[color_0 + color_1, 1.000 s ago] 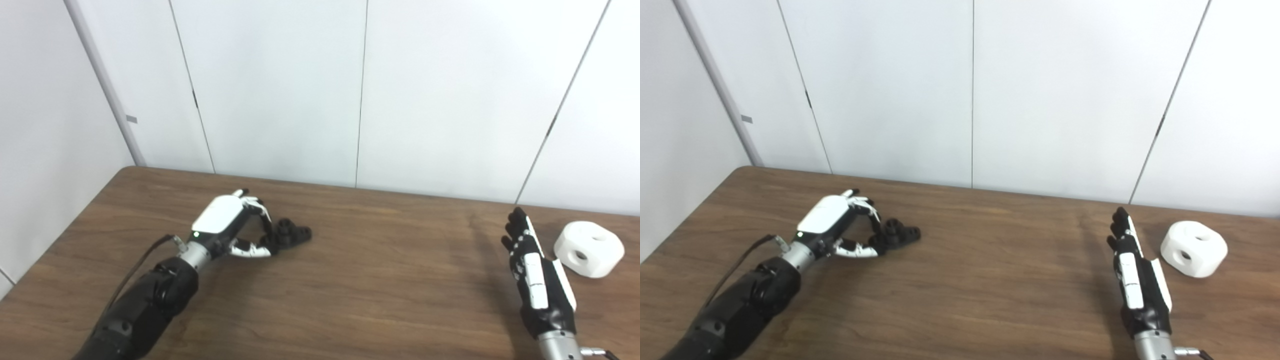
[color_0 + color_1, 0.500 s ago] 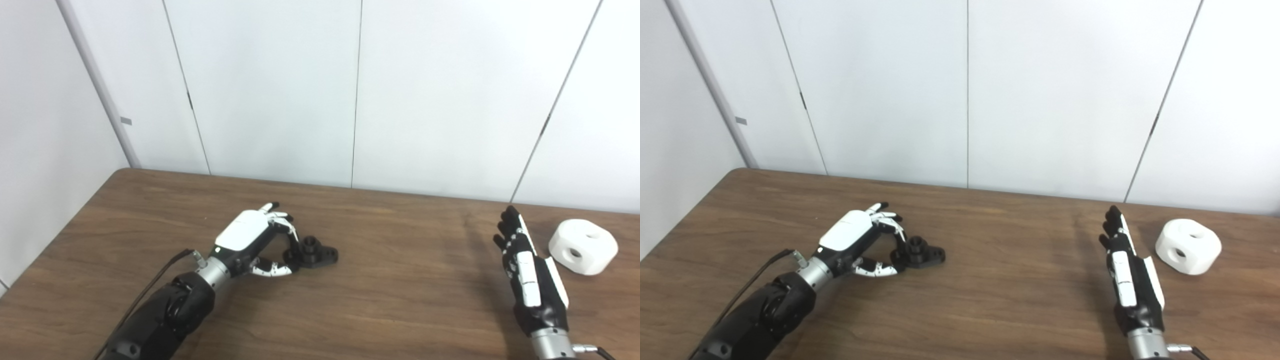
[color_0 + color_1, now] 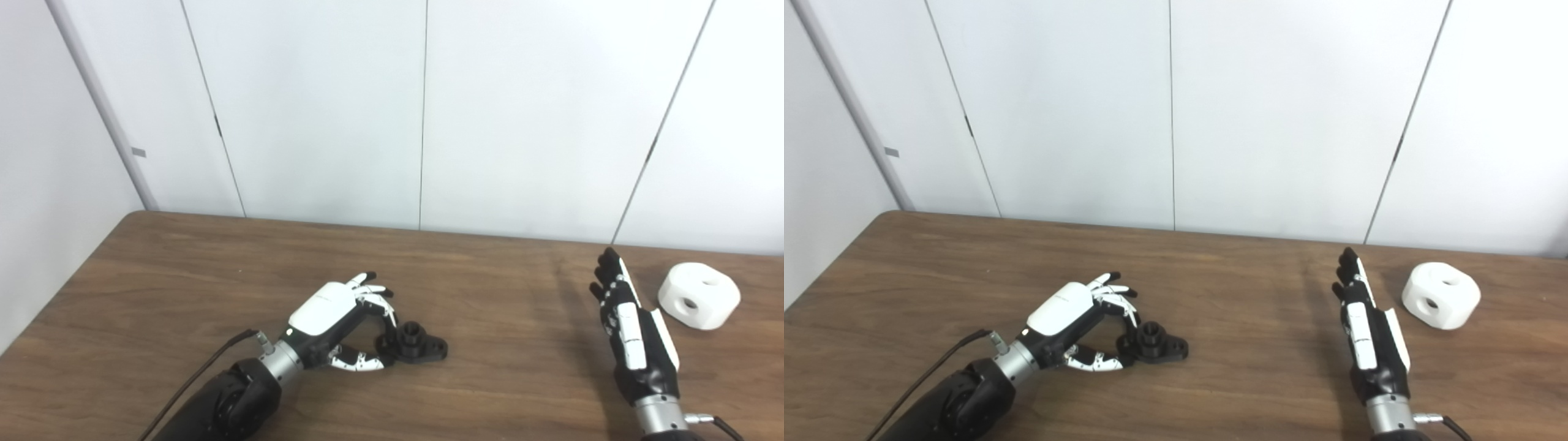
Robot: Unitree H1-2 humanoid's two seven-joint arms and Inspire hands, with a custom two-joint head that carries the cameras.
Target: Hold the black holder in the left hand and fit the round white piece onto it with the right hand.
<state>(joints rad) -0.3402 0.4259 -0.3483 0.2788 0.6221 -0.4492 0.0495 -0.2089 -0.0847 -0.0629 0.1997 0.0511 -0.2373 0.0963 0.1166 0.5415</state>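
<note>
Since 1 second ago our left hand (image 3: 343,324) has dragged the black holder (image 3: 416,348) toward the table's (image 3: 490,380) near edge, fingers pinching it. Our right hand (image 3: 1366,331) waits flat and empty beside the round white piece (image 3: 1440,295) near the far right corner. We should firm that pinch before lifting.

black holder (image 3: 416,346) flat on the worktop at about 6 o'clock, short round post pointing up, round white piece (image 3: 698,296) with holes resting at 3 o'clock, well apart
</note>
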